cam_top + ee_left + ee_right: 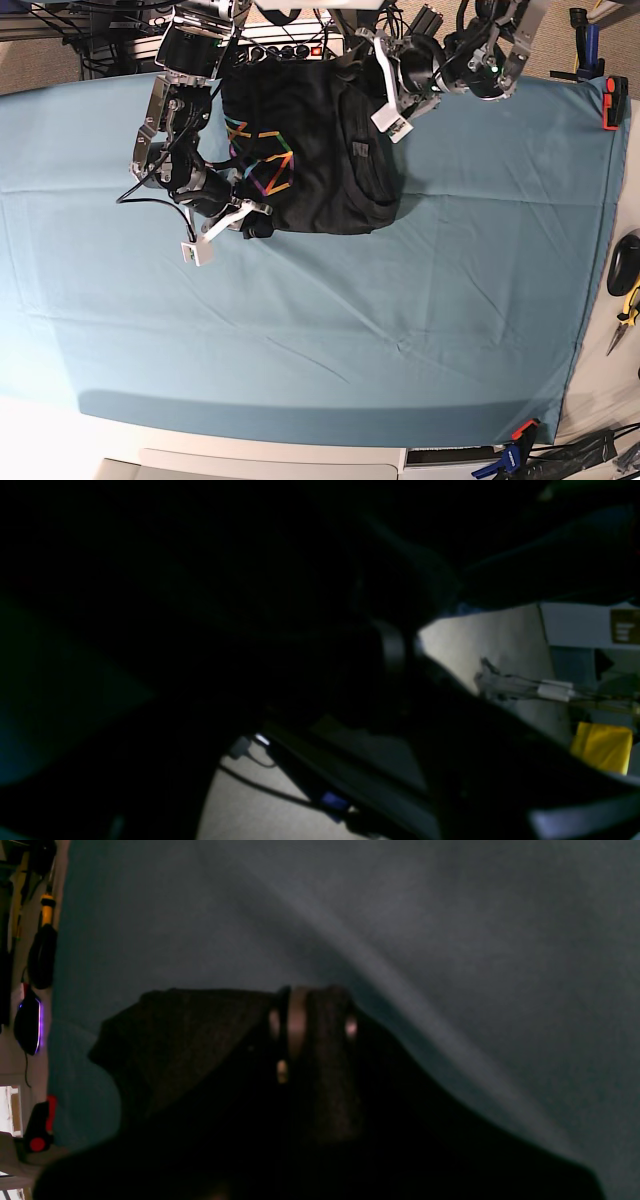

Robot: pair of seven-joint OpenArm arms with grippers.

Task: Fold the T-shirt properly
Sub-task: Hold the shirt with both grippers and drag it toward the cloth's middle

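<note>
The black T-shirt (330, 150) lies bunched at the far middle of the teal table cloth (300, 340), its rainbow line graphic (262, 165) facing up on its left part. My right gripper (250, 215) is at the shirt's near left corner, shut on a fold of the black fabric. In the right wrist view the T-shirt (190, 1050) wraps round that right gripper (300, 1025). My left gripper (405, 112) hovers over the shirt's far right edge, jaws apart, the black fabric between them. The left wrist view is almost wholly dark.
A red clamp (612, 100) holds the cloth at the far right corner and another clamp (520, 438) at the near right. A mouse (626, 260) and pliers (626, 305) lie off the right edge. Cables and arm bases crowd the far edge.
</note>
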